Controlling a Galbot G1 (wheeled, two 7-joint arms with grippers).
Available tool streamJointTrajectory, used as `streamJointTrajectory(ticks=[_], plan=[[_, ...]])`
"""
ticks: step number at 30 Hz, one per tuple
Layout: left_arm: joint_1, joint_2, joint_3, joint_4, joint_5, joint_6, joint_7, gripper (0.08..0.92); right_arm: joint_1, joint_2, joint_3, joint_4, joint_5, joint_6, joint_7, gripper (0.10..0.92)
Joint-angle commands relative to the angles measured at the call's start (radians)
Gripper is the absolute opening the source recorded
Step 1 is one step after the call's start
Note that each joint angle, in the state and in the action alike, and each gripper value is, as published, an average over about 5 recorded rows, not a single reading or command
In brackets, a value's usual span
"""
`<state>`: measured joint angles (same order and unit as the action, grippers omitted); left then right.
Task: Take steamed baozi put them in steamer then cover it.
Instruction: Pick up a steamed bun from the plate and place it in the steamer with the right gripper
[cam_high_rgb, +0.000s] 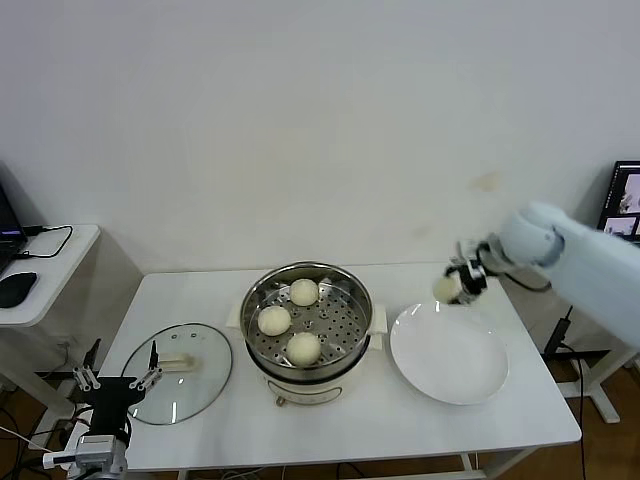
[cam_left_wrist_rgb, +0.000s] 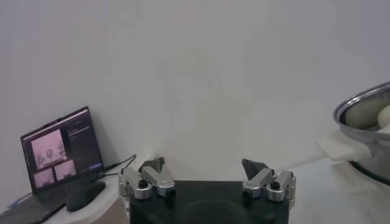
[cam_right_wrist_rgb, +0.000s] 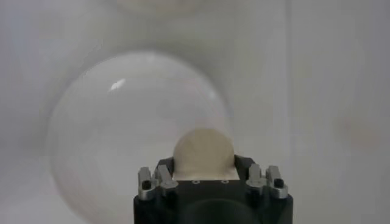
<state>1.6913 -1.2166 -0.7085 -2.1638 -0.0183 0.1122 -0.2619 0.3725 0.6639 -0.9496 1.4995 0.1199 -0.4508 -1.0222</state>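
The steel steamer (cam_high_rgb: 355, 300) on its cream base stands mid-table with three cream-white baozi (cam_high_rgb: 304, 293) (cam_high_rgb: 274, 320) (cam_high_rgb: 304, 347) on its perforated tray. My right gripper (cam_high_rgb: 452, 286) is shut on the fourth baozi (cam_right_wrist_rgb: 203, 153) and holds it in the air above the far edge of the white plate (cam_high_rgb: 455, 365), to the right of the steamer. The plate below shows in the right wrist view (cam_right_wrist_rgb: 122, 122). My left gripper (cam_high_rgb: 118, 384) is open and empty at the table's front left, next to the glass lid (cam_high_rgb: 182, 372). The steamer's rim shows in the left wrist view (cam_left_wrist_rgb: 365, 106).
The glass lid with its cream knob lies flat on the table left of the steamer. A side table (cam_high_rgb: 50, 265) with a laptop and mouse stands further left. A monitor (cam_high_rgb: 625, 200) is at the right edge.
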Motion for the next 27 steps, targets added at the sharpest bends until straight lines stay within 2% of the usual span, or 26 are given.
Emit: streamJointTrajectory(ticks=[1, 9, 18, 27], plan=[[0.001, -0.002, -0.004, -0.002, 0.002, -0.002, -0.002, 0.823, 0.303, 0.22, -0.224, 0.078, 0.358, -0.178, 0.123, 0.628], [-0.005, -0.013, -0.005, 0.004, 0.004, -0.003, -0.002, 0.823, 0.202, 0.379, -0.237, 0.05, 0.464, -0.26, 0.236, 0.628], [-0.001, -0.014, -0.017, -0.006, 0.002, -0.005, -0.004, 0.823, 0.081, 0.447, -0.263, -0.037, 0.4, -0.277, 0.281, 0.628], [-0.005, -0.019, -0.019, 0.001, 0.001, -0.006, -0.005, 0.823, 0.043, 0.43, -0.275, -0.055, 0.301, -0.276, 0.262, 0.628]])
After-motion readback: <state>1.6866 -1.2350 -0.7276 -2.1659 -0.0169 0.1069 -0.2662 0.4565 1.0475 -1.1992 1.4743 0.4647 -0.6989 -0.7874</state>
